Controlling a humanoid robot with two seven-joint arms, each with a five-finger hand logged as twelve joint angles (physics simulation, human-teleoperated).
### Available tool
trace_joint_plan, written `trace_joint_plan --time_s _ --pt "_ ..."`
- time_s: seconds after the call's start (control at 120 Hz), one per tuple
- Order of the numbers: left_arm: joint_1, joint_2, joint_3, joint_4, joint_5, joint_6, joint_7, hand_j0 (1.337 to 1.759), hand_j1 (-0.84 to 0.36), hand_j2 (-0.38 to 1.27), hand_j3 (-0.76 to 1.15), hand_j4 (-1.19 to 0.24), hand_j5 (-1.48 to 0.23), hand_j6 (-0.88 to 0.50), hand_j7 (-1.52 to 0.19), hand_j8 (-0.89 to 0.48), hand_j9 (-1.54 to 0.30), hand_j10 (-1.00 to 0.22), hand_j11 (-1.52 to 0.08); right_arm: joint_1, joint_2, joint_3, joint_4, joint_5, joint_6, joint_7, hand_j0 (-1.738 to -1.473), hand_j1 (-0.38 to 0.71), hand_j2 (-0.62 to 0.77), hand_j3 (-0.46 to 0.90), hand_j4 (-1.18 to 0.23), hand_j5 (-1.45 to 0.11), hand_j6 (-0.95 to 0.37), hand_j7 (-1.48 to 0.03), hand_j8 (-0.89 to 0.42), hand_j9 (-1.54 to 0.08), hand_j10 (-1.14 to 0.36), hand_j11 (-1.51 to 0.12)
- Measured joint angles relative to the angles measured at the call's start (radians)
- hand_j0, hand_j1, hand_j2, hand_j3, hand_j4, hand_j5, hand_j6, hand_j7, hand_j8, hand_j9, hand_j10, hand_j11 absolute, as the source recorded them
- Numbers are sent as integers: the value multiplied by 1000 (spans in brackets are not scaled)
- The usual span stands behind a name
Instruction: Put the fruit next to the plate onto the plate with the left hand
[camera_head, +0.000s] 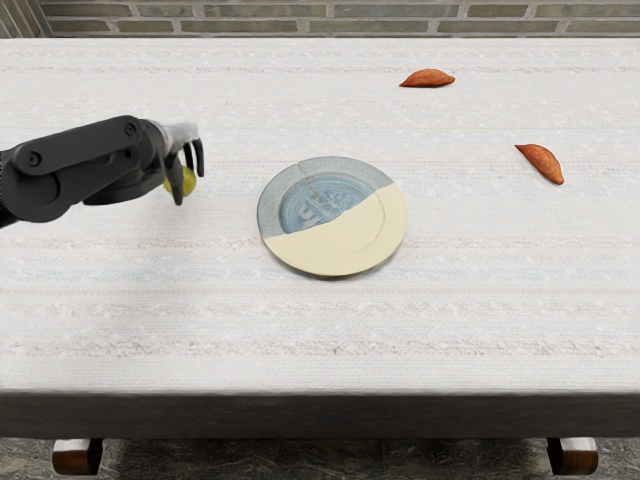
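Head view showed the left hand (178, 150) reaching in on its dark arm (70, 170) from the left edge of the frame. Its fingers curled downward over a small yellow-green fruit (188, 183) at centre left, and I judged the hand to be clenched around it. To the right, across a bare strip of table (320, 330), lay the plate (345, 250), blue-grey and cream, with nothing on it. Further right, in the upper right of the frame, two orange-brown pieces (427, 78) (541, 163) sat well apart from the plate.

By my reading the task was at an early stage. The grip looked made, but the carry to the plate, the setting down and the release were all left to do.

Palm and fingers hid most of the fruit, so I could not tell whether it touched the table or hung clear. The thumb was hidden. The orange-brown pieces were too small to identify.
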Motion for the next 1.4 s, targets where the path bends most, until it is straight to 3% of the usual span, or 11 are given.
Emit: trace_joint_plan --time_s 0.292,0.5,0.7,0.833,0.942,1.092,1.225,1.4 --pt "-56 -75 -91 -1 -75 -132 0 1652 -340 548 0 -766 -1097 -477 -1065 -431 -1068 -721 -1064 -1 0 1 0 0 0 0 -1658 -349 0 0 0 0 0 0 0 0 0 0" --pt "-56 -140 -131 1 -91 -151 1 1653 -266 472 0 -769 -1094 -509 -1067 -470 -1057 -770 -1053 -4 0 2 0 1 -1 0 -1658 -349 0 0 0 0 0 0 0 0 0 0" --pt "-56 -221 -163 13 -93 -144 0 1656 -389 627 0 -770 -1093 -481 -1066 -452 -1048 -755 -1047 -6 0 2 0 1 -1 0 -1658 -349 0 0 0 0 0 0 0 0 0 0" --pt "-54 -314 -165 90 -91 -139 0 1657 -455 815 0 -776 -1080 -581 -1058 -484 -1048 -746 -1046 -8 0 2 0 1 -1 0 -1658 -349 0 0 0 0 0 0 0 0 0 0" --pt "-54 -315 -161 129 -86 -140 0 1658 -508 548 0 -767 -1073 -650 -1060 -492 -1047 -722 -1033 -8 0 2 0 1 -1 0 -1658 -349 0 0 0 0 0 0 0 0 0 0" --pt "-53 -328 -173 144 -91 -125 0 1658 -111 270 0 -401 -574 -344 -568 -267 -563 -302 -546 -8 0 2 0 1 -1 0 -1658 -349 0 0 0 0 0 0 0 0 0 0" --pt "-52 -329 -190 147 -92 -120 0 1658 97 141 0 -216 -315 -187 -312 -146 -309 -208 -299 -8 0 2 0 1 -1 0 -1658 -349 0 0 0 0 0 0 0 0 0 0" --pt "-52 -326 -213 148 -96 -117 0 1658 228 63 0 -104 -149 -92 -148 -75 -147 -107 -142 -9 0 2 0 2 -1 0 -1658 -349 0 0 0 0 0 0 0 0 0 0"
